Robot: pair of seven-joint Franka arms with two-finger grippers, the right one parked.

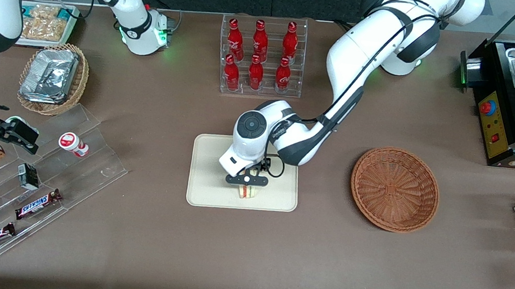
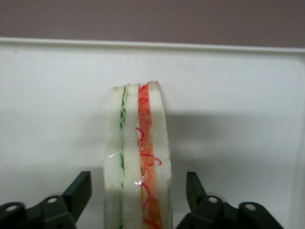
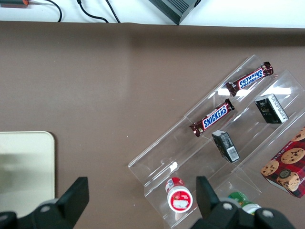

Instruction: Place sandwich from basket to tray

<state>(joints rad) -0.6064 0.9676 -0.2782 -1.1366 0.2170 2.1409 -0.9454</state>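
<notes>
**Mia:** What is the biggest thing you see?

**Ben:** The brown table point(image 1: 139, 247). Everything sits on it.

**Mia:** And next?

**Ben:** The tray point(image 1: 204, 187). It is cream and flat, near the middle of the table. The basket point(image 1: 395, 189) is round and reddish-brown. From the tray it lies at about 3 o'clock in the front view, toward the working arm's end of the table. The two are apart. I see nothing in the basket.

**Mia:** What about the red bottles?

**Ben:** The six red bottles point(image 1: 260, 55) stand in a clear rack at about 12 o'clock from the tray, farther from the front camera.

**Mia:** Where is the end effector?

**Ben:** The end effector point(image 1: 246, 185) is right over the tray, pointing down at its middle.

**Mia:** Is it pinching anything?

**Ben:** No. In the left wrist view its fingers point(image 2: 78, 193) are spread apart. There is a gap on each side of the sandwich point(image 2: 138, 157), so they do not touch it.

**Mia:** So where is the sandwich?

**Ben:** On the tray, between the fingers. It stands on its edge. You can see white bread with a green stripe and a red stripe.
</notes>
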